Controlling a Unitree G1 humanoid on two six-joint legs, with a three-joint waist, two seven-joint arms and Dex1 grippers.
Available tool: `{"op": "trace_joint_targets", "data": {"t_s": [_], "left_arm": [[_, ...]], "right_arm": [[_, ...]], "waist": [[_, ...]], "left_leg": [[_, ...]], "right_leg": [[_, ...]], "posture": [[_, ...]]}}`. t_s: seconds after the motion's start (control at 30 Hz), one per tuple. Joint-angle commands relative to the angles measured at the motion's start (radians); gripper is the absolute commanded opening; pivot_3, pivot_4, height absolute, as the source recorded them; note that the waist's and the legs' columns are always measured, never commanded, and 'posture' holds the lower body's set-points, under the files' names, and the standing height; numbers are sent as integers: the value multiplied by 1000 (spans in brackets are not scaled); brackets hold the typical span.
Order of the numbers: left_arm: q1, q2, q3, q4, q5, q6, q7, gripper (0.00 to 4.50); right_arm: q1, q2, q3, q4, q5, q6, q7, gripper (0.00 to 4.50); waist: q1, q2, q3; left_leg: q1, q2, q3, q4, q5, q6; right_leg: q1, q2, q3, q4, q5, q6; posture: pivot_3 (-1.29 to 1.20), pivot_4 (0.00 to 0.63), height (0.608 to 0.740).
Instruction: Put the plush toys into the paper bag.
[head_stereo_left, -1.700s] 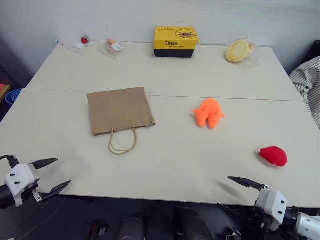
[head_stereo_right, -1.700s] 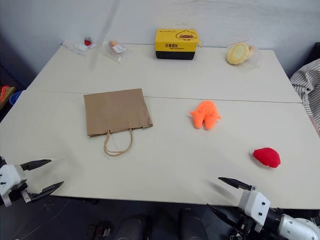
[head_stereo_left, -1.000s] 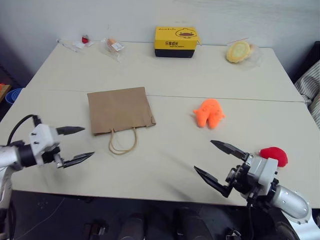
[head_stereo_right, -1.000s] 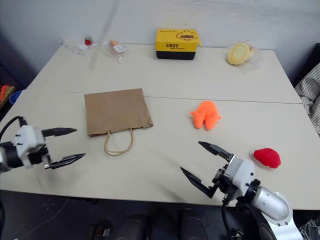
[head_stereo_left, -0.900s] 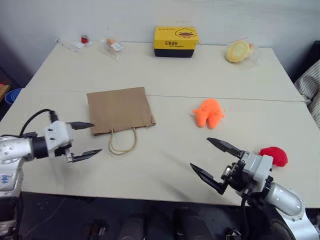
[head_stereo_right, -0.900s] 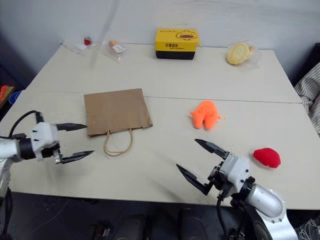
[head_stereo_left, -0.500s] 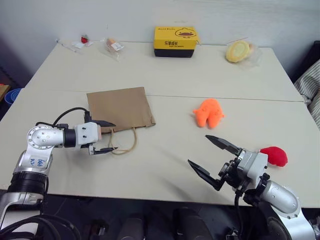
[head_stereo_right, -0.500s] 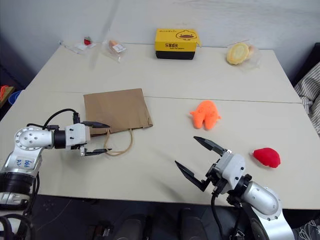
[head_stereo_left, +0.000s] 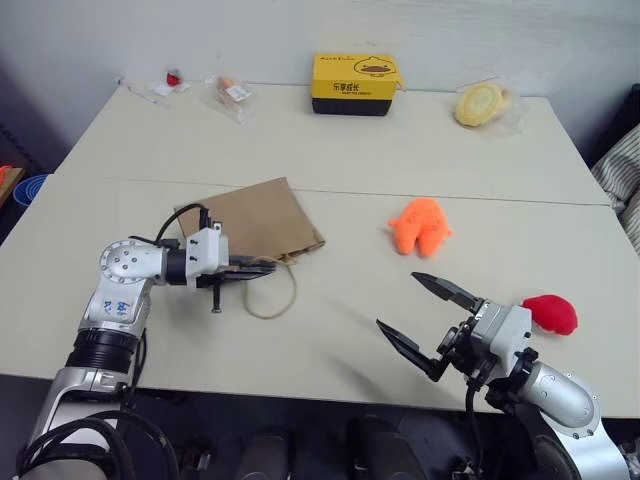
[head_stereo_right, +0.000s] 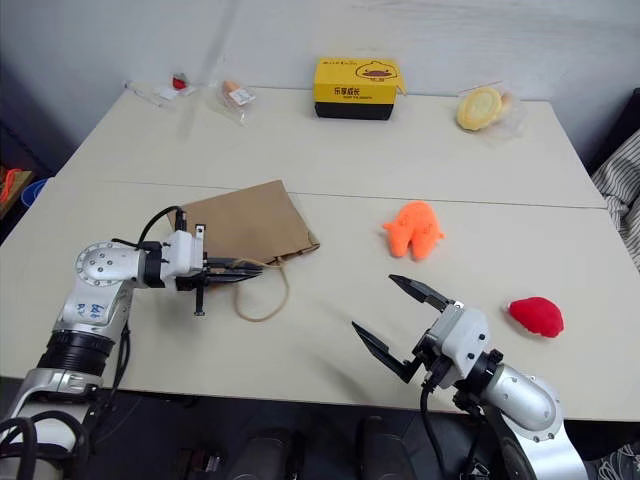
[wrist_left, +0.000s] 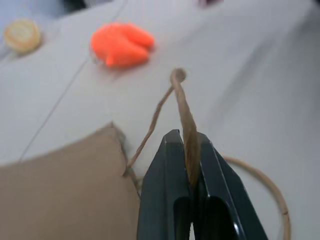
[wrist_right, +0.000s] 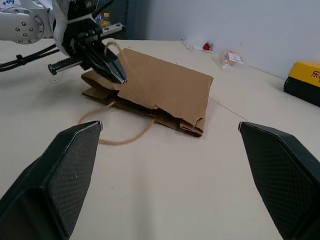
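Left gripper (head_stereo_left: 262, 267): mine, pinching the paper bag (head_stereo_left: 255, 216) handle.
Right gripper (head_stereo_left: 425, 316): spread wide, red toy (head_stereo_left: 550, 313) just beyond it.

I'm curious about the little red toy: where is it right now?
The red plush toy lies near the table's front right edge, beside the open right gripper, with the orange plush toy further back.

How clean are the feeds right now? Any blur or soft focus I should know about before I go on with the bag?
Left wrist view: the left hand and the handle it pinches are fairly crisp, while the orange plush toy behind is soft. Right wrist view: the right hand's fingers loom large and fairly sharp, and the paper bag stays readable. Eye views: even light, no glare on the table.
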Motion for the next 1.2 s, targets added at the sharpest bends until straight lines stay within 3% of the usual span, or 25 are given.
{"op": "trace_joint_targets", "data": {"t_s": [0.03, 0.23, 0.4, 0.53, 0.83, 1.2], "left_arm": [[-26, -32, 21, -166, -138, 195, 33, 0], [-46, -91, 36, -274, -219, 370, 106, 0], [-41, -115, 30, -309, -221, 408, 119, 0], [-36, -139, 30, -335, -233, 433, 134, 0], [-28, -161, 35, -373, -261, 482, 147, 0], [-62, -188, 100, -391, -368, 573, 191, 0]], "right_arm": [[-75, -15, 23, -26, 61, 97, -7, 3868], [-274, 4, 147, 63, -37, 221, -46, 1715], [-415, 77, 226, 190, -104, 261, -82, 17], [-500, 107, 333, 319, -230, 214, -72, 17], [-626, 244, 373, 528, -304, 178, -93, 17], [-697, 273, 394, 771, -378, 146, -49, 17]], "waist": [[0, 0, 0], [-3, 0, 0], [-1, 0, 0], [-1, 0, 0], [-5, 0, 0], [-8, 0, 0]], "left_leg": [[0, 0, 0, 1, 0, 0], [0, 0, -1, 1, 0, 0], [0, 0, -1, 3, 0, -1], [-1, -1, -1, 4, -1, 0], [-1, -1, -1, 4, -1, 0], [-1, -1, -2, 4, -1, -1]], "right_leg": [[0, 0, 0, 0, 0, 0], [0, 1, 1, 1, 0, 0], [-1, 1, 1, 1, 0, 0], [-1, 0, 1, 1, 0, 0], [-2, 1, 0, 2, 0, 0], [-2, 1, 0, 2, 0, 0]], "posture": [[0, 150, 740], [0, 150, 740], [0, 150, 740], [0, 150, 740], [0, 150, 740], [0, 150, 740]]}}
